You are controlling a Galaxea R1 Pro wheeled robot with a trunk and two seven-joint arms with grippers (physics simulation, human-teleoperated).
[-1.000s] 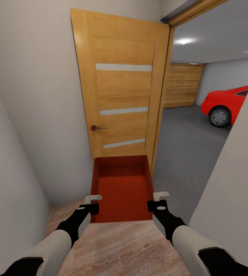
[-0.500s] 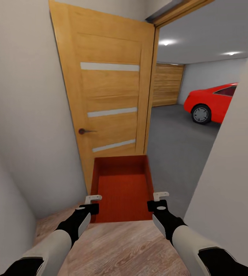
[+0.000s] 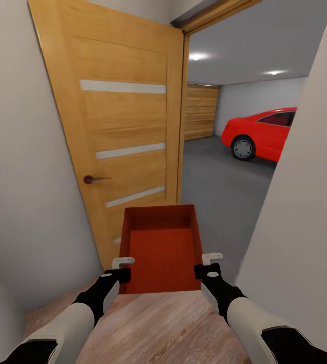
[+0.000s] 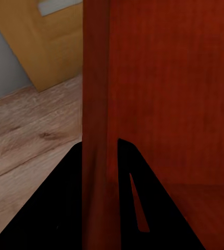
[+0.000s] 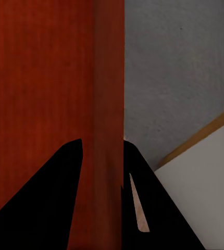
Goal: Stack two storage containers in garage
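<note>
Both hands — left hand point(image 3: 122, 268), right hand point(image 3: 207, 264) — clamp storage container point(image 3: 159, 250).

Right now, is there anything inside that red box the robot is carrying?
The storage container looks empty: only its ribbed red bottom and low walls show. The left gripper and right gripper each clamp a side wall. What lies underneath it is hidden.

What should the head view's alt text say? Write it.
Two end effectors, left and right, hold a red container by its side walls in front of an open wooden door. Beyond the doorway lie a grey garage floor and a red car.
</note>
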